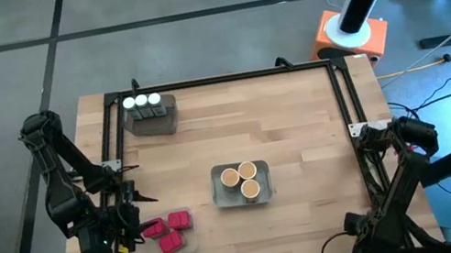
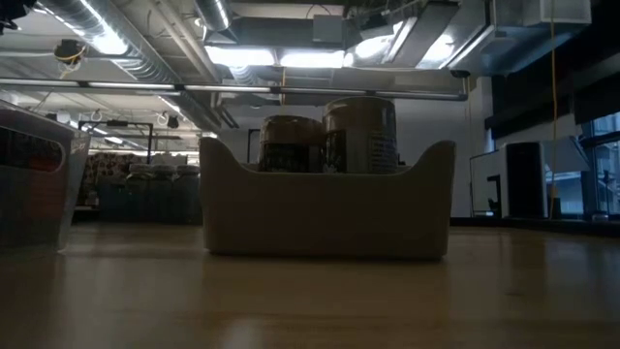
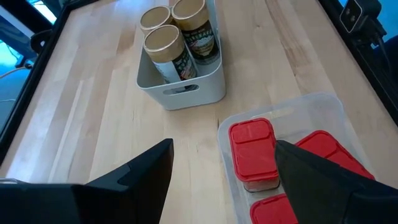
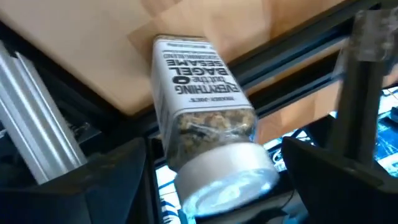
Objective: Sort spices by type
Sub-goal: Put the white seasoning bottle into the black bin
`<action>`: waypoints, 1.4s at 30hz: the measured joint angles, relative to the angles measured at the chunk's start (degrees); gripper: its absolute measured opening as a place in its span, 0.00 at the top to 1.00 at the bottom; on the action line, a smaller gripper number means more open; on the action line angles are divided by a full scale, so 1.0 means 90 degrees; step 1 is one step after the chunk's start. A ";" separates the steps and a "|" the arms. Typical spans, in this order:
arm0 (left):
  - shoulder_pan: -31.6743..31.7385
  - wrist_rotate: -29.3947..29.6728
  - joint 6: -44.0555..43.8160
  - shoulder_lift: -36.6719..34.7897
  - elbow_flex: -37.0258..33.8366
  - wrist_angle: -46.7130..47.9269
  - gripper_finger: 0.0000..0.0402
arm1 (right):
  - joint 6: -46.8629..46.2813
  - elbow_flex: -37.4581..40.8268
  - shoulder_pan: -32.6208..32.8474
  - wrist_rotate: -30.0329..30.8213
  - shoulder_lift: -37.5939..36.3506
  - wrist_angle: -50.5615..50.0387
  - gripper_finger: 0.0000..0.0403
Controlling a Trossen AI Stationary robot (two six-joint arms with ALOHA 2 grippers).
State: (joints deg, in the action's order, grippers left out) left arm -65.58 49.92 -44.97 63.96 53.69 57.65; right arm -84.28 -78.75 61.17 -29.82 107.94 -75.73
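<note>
Right wrist view: right tool (image 4: pixel 214 155) closing on white-capped jar (image 4: pixel 199 106) for sorting; left tool (image 3: pixel 224 149) released beside red boxes (image 3: pixel 252 152), grouped in tray (image 3: pixel 323 102).

surface: wooden table (image 1: pixel 292 133) | on it: grey tray (image 1: pixel 153 121), white tray (image 1: pixel 221 192), clear tray (image 3: pixel 323 112) beside left jaws

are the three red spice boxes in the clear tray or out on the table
In the tray. In the left wrist view the red boxes lie lids up inside the clear tray; the high view shows all three grouped there.
</note>
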 joint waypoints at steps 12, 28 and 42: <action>0.0000 0.0001 0.0002 -0.0002 0.0000 0.0000 0.35 | -0.0283 0.0478 0.0000 -0.0041 0.0000 0.0767 0.31; -0.0002 0.0003 0.0024 -0.0002 0.0000 0.0000 0.35 | -0.1116 0.0294 -0.0484 0.0433 -0.0002 0.0745 0.49; 0.0000 0.0101 0.0170 -0.0002 0.0000 0.0005 0.35 | -0.0205 -0.0319 -0.1784 0.1366 -0.0002 0.0410 0.49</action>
State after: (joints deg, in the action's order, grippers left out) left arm -65.58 50.83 -43.44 63.94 53.69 57.69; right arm -86.13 -81.62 45.11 -17.53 107.92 -72.05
